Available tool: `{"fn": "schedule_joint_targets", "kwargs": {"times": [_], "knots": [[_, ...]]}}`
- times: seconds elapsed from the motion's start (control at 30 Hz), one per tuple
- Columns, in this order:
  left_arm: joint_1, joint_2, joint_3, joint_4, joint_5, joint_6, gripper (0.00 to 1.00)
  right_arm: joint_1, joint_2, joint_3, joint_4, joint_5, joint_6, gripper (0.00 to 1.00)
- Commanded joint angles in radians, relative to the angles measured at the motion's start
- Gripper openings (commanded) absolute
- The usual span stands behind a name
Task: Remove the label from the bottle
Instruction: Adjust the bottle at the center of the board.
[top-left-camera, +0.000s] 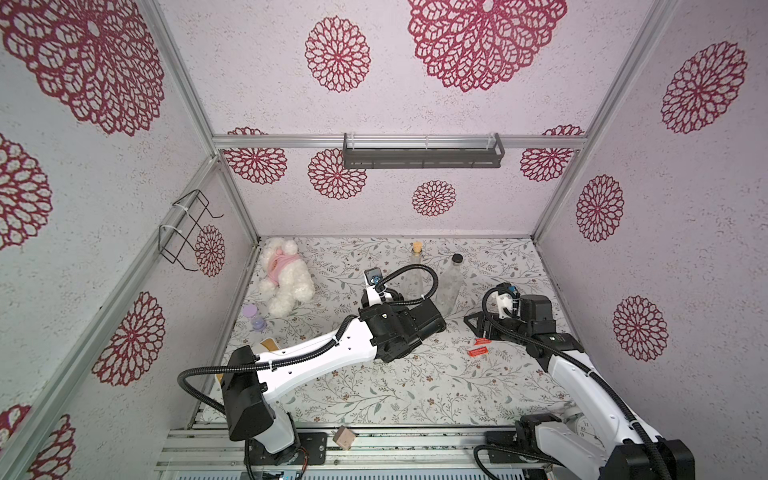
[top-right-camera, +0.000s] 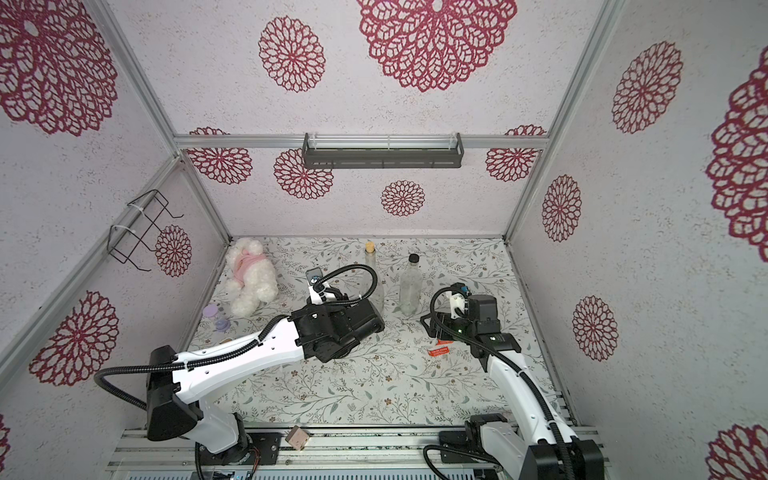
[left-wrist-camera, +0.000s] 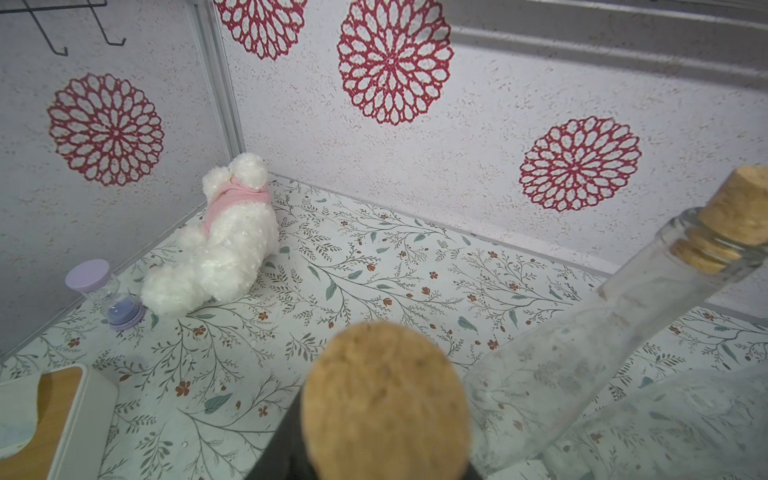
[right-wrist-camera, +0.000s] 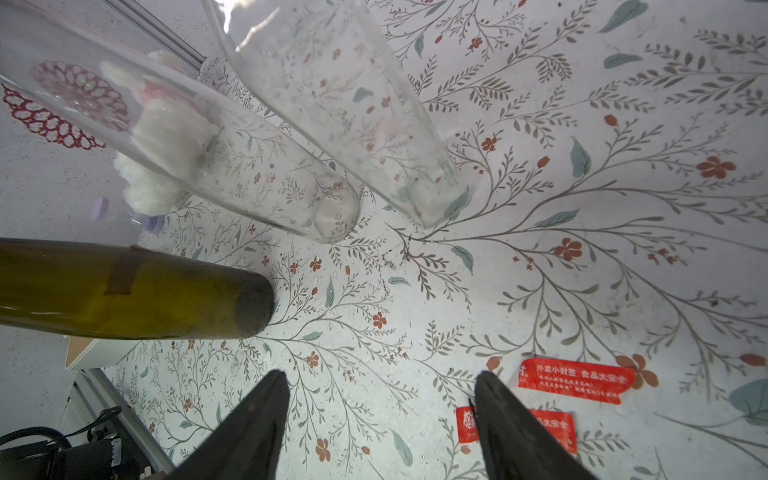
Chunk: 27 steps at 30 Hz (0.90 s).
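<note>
My right claw (right-wrist-camera: 380, 376) hangs wide over the tablecloth (right-wrist-camera: 540, 249). Its two dark, tapered fingers (right-wrist-camera: 257, 419) are well apart with nothing between them. One finger covers part of a glossy red label (right-wrist-camera: 552, 426) lying flat on the cloth, and a second red label (right-wrist-camera: 577, 380) with a ragged end lies just beside it. The cloth is matte, printed with thin leafy sprigs and small rust flowers.

Past the fingers stands the bottle (right-wrist-camera: 137, 291), round olive-green glass with its base on the cloth and a dull brownish strip (right-wrist-camera: 124, 272) stuck to its side. In both top views it is hidden under my left wrist. My left claw (top-left-camera: 388, 298) is above it, but its wrist view shows only the grainy, rounded cork (left-wrist-camera: 384, 399) close up, so I cannot tell whether those jaws grip.

Further on stand two clear glass bottles, the corked bottle (left-wrist-camera: 623, 332) and the black-capped bottle (top-left-camera: 456, 282). Far off in the left corner lies a fluffy white plush toy (top-left-camera: 286, 278) in a pink top.
</note>
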Motion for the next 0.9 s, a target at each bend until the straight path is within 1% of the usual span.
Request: {"fn": "schedule_joint_targets", "kwargs": {"times": [0.0, 0.1, 0.27, 0.47, 0.57, 0.6, 0.77, 0.87], "knots": [[-0.001, -0.038, 0.004, 0.065, -0.056, 0.031, 0.4, 0.004, -0.004, 0.023, -0.006, 0.013, -0.032, 0.73], [0.0, -0.04, 0.001, 0.086, -0.055, 0.052, 0.46, 0.004, -0.002, 0.024, -0.007, 0.016, -0.033, 0.73], [0.001, -0.041, 0.003, 0.112, -0.047, 0.085, 0.6, 0.004, 0.002, 0.028, -0.008, 0.016, -0.032, 0.73], [0.0, -0.06, -0.003, 0.208, -0.004, 0.2, 0.76, 0.004, 0.004, 0.029, -0.01, 0.019, -0.032, 0.73], [0.002, -0.085, -0.017, 0.292, 0.048, 0.309, 0.85, 0.004, 0.007, 0.031, -0.011, 0.022, -0.032, 0.73], [0.005, -0.095, -0.018, 0.305, 0.071, 0.334, 0.87, 0.004, 0.008, 0.031, -0.011, 0.022, -0.032, 0.73], [0.016, -0.147, -0.04, 0.387, 0.194, 0.469, 0.92, 0.004, 0.011, 0.031, -0.01, 0.027, -0.034, 0.73], [0.028, -0.167, -0.046, 0.413, 0.297, 0.548, 0.94, 0.004, 0.013, 0.033, -0.012, 0.029, -0.037, 0.73]]}}
